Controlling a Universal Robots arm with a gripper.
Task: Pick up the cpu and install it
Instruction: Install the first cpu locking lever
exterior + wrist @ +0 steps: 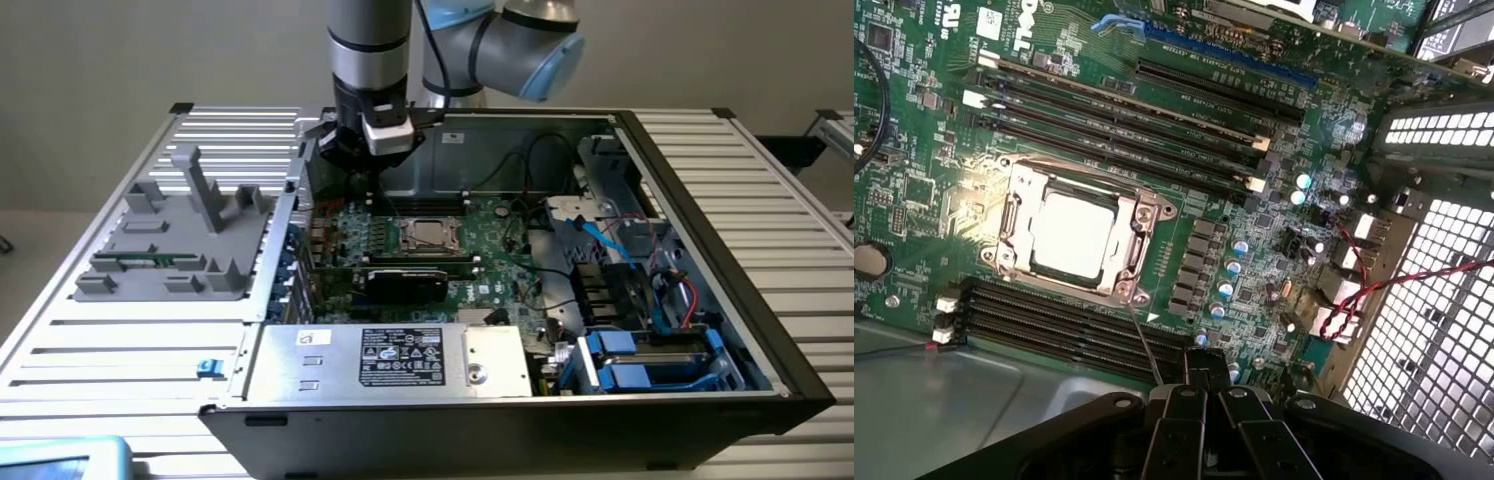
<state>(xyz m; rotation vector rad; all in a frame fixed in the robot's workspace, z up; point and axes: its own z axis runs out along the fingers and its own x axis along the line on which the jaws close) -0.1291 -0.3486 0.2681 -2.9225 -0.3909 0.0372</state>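
Observation:
The cpu (1074, 235) lies flat inside the metal-framed socket (1144, 215) on the green motherboard (944, 150), its shiny silver top facing up. The exterior view has the cpu (430, 234) in the middle of the open computer case (694, 200). My gripper (364, 172) hangs above the board's back part, toward the exterior view's left of the socket, apart from the chip. Its black fingers (1184, 425) are pressed together with nothing between them, so the gripper (1204, 398) is shut and empty.
Dark memory slots (1114, 110) run on both sides of the socket. A black card (407, 283) stands in front of it, and a silver power supply (387, 358) sits at the case front. Cables and blue drive bays (641, 360) crowd the exterior view's right. A grey plastic parts holder lies outside.

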